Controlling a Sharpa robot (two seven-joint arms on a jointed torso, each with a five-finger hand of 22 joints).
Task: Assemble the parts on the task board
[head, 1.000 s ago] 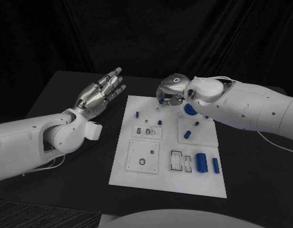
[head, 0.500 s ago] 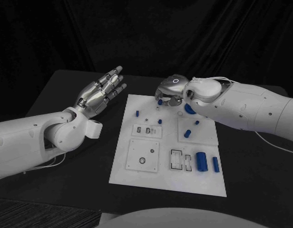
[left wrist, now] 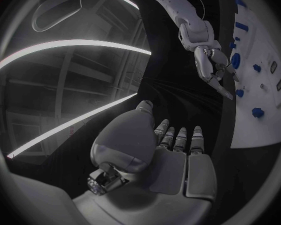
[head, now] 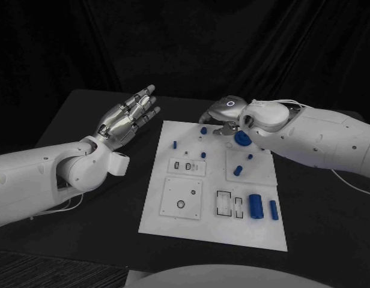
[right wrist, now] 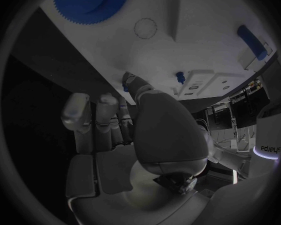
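The white task board [head: 194, 222] lies in the middle of the black table. My right hand [head: 226, 116] hovers over its far edge, fingers pointing down and spread, with nothing seen between them. A small blue peg [head: 204, 129] stands just left of those fingers; in the right wrist view the peg [right wrist: 125, 88] sits beside the thumb tip. A blue gear [head: 241, 139] lies under the right wrist and also appears as the gear [right wrist: 90, 0]. My left hand [head: 130, 116] is held flat and empty off the board's left side; the left hand [left wrist: 172, 150] has straight fingers.
Several more blue parts sit on the board: a peg [head: 173, 144], a peg [head: 203, 154], a piece [head: 238, 170], a thick cylinder [head: 255, 205] and a slim one [head: 272, 209]. Black table surrounds the board on every side.
My right hand has shifted slightly to the right, while the small blue peg by its fingers has stayed in place. The left arm has not moved.
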